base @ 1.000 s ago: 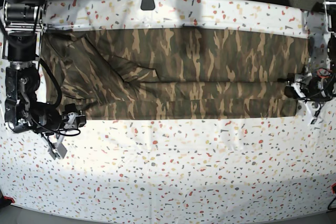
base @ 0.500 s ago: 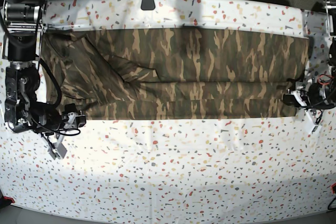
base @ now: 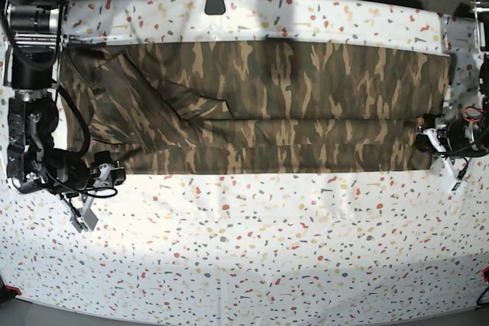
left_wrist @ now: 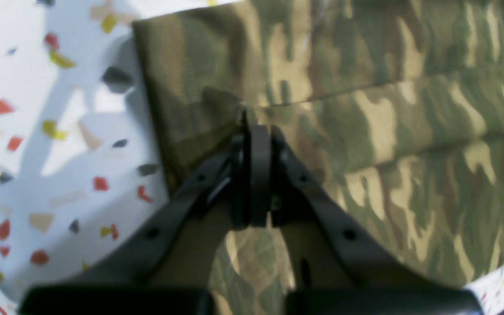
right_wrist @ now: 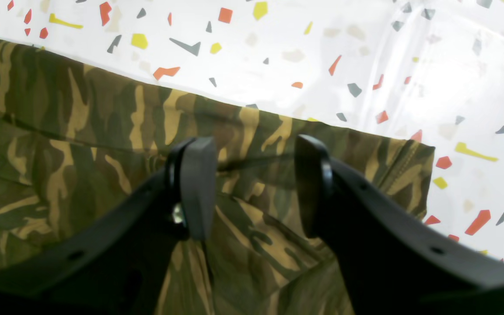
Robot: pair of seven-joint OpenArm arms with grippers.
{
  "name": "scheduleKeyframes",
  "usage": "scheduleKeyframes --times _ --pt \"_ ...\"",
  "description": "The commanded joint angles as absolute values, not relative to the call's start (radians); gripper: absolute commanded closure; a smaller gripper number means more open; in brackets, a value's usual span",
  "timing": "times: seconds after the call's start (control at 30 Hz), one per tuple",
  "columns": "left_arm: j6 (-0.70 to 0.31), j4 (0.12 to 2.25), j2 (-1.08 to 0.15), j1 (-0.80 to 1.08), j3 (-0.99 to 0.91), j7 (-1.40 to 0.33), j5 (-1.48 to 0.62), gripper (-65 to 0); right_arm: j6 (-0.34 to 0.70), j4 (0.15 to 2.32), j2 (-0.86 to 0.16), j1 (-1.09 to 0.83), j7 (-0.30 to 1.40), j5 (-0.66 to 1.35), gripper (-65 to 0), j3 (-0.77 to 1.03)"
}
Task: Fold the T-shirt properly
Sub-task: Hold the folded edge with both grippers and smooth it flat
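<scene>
**Camouflage shirt lay lengthwise, one end pinched**

The T-shirt lay as a long folded band on the speckled table cover, its long axis running straight from one arm to the other, across the base view. One short end sat at the left gripper, the other, more rumpled end near the right gripper. The cloth was soft and matte, printed in streaks of olive, brown and tan; lengthwise fold lines ran along the band, and diagonal creases fanned out toward the right arm's end. The far edge and the near edge were both fairly straight.

The left gripper's jaws were pressed together on the shirt, nipping a small peak of fabric at a fold line just inside the short end; the corner of the cloth lay immediately ahead and to one side of the fingertips. The black, angular fingers met with no gap showing.

The right gripper stood with its jaws wide apart, holding nothing. Its flat black pads hung over the shirt's corner region, the cloth's edge passing just ahead of them and the hemmed corner off to the side of one pad. Whether the pads touched the fabric could not be told.

The cover was white, glossy, lightly wrinkled, scattered with red, yellow and grey chips.
</scene>
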State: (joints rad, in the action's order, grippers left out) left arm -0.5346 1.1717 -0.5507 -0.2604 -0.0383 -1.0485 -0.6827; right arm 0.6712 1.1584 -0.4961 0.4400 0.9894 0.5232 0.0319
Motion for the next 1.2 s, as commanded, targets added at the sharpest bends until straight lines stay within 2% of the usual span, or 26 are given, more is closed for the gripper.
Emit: scheduleKeyframes --times 0.0,0.2,0.47,0.63,0.83,0.87,0.93,1.0,1.17 --pt "-0.556 1.188 -0.573 -0.282 -0.044 -1.056 -0.717 0.0 0.681 1.174 -0.513 0.471 0.977 0.531 -29.5 0.039" --pt "-0.698 1.188 -0.631 -0.282 -0.044 -1.195 -1.034 0.0 0.681 1.174 -0.513 0.471 0.977 0.527 -29.5 0.039" --pt "-0.698 1.187 -0.726 -0.279 -0.044 -1.282 -1.242 0.0 0.681 1.174 -0.513 0.471 0.977 0.527 -29.5 0.039" --pt "-0.698 1.187 -0.729 -0.260 -0.044 -1.313 -1.294 0.0 0.681 1.174 -0.513 0.471 0.977 0.528 -29.5 0.039" --pt "-0.698 1.187 -0.730 -0.194 -0.044 -1.275 -1.231 0.0 0.681 1.174 -0.513 0.471 0.977 0.528 -29.5 0.039" --pt "-0.698 1.187 -0.730 -0.181 -0.044 -1.236 -1.188 -1.7 0.681 1.174 -0.513 0.471 0.977 0.527 -29.5 0.039" --pt "-0.698 1.187 -0.730 -0.160 -0.044 -1.150 -1.097 -15.5 0.681 1.174 -0.513 0.471 0.976 0.527 -29.5 0.039" --pt "-0.698 1.187 -0.729 -0.143 -0.044 -1.077 -1.023 -24.3 0.681 1.174 -0.513 0.471 0.977 0.527 -29.5 0.039" --pt "-0.698 1.187 -0.730 -0.138 -0.044 -0.969 -0.896 -26.2 0.681 1.174 -0.513 0.471 0.977 0.527 -29.5 0.039"
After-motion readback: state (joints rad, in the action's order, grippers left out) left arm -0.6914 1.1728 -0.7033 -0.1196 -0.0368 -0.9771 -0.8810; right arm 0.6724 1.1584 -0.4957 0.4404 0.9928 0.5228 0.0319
